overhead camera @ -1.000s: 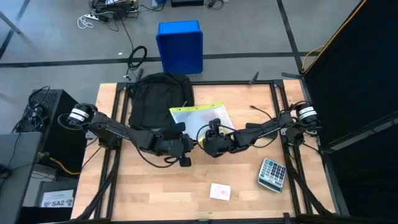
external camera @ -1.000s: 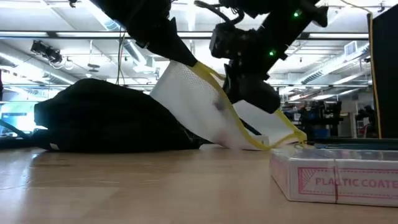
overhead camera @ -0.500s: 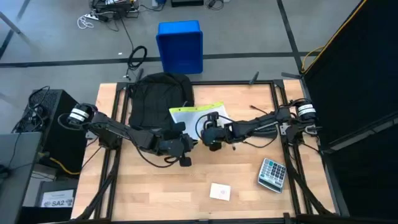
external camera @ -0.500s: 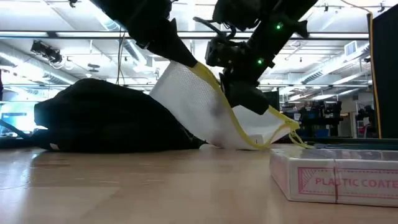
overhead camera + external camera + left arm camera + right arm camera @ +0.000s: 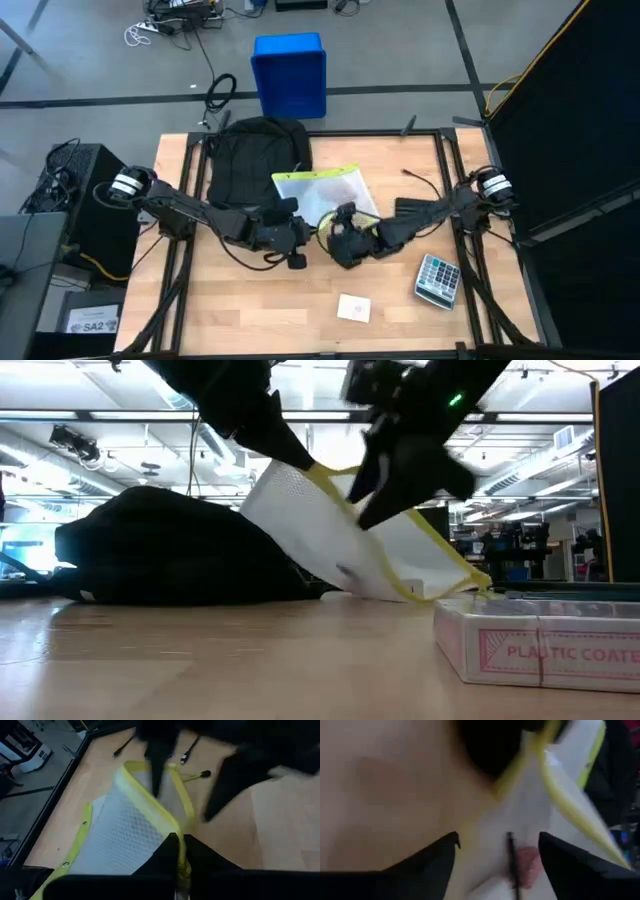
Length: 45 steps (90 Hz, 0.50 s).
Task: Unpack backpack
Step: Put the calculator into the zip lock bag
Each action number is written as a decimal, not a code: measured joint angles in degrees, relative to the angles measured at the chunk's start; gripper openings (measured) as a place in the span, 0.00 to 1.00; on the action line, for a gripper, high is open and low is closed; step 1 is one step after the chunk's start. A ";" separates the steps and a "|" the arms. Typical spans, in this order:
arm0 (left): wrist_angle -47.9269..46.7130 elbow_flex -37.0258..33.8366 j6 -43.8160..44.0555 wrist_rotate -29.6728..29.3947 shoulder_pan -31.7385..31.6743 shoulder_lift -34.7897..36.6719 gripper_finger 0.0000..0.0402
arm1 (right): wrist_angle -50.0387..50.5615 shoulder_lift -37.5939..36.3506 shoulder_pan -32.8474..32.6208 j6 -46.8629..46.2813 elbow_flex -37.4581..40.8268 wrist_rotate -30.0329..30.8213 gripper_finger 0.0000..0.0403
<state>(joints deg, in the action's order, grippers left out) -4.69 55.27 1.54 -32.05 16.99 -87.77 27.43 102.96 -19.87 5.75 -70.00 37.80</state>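
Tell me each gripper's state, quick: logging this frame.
Left gripper: shut on the yellow-edged mesh pouch.
Right gripper: open, at the pouch.

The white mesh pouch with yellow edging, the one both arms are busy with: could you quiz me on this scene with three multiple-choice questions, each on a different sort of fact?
1. Where does the large black soft fabric backpack lie?
A. far left part of the table
B. near right corner
C. on the floor

2. What colour is the plastic bin on the floor beyond the table?
A. red
B. blue
C. green

3. How is the left gripper?
A. open above the pouch
B. shut on the white mesh pouch with yellow edging
C. out of view

Answers:
1. A, the high view shows it there.
2. B, plainly blue.
3. B, the left wrist view shows its fingers pinching the yellow edge.
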 joint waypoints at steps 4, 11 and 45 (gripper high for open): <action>0.03 0.00 0.09 -0.01 0.00 0.02 0.00 | 4.61 0.00 -1.85 -4.16 -0.79 -0.31 0.68; 0.05 0.00 0.14 -0.02 0.00 0.02 0.00 | 13.23 0.00 -4.73 -12.53 -2.25 -2.56 0.70; 0.62 0.00 0.25 -0.20 0.00 0.02 0.00 | 32.91 0.00 -17.30 -53.44 -7.48 -26.48 0.65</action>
<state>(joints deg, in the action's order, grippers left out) -4.08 55.27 1.78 -32.25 16.99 -87.74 60.35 102.96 -37.17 -47.69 -77.47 11.33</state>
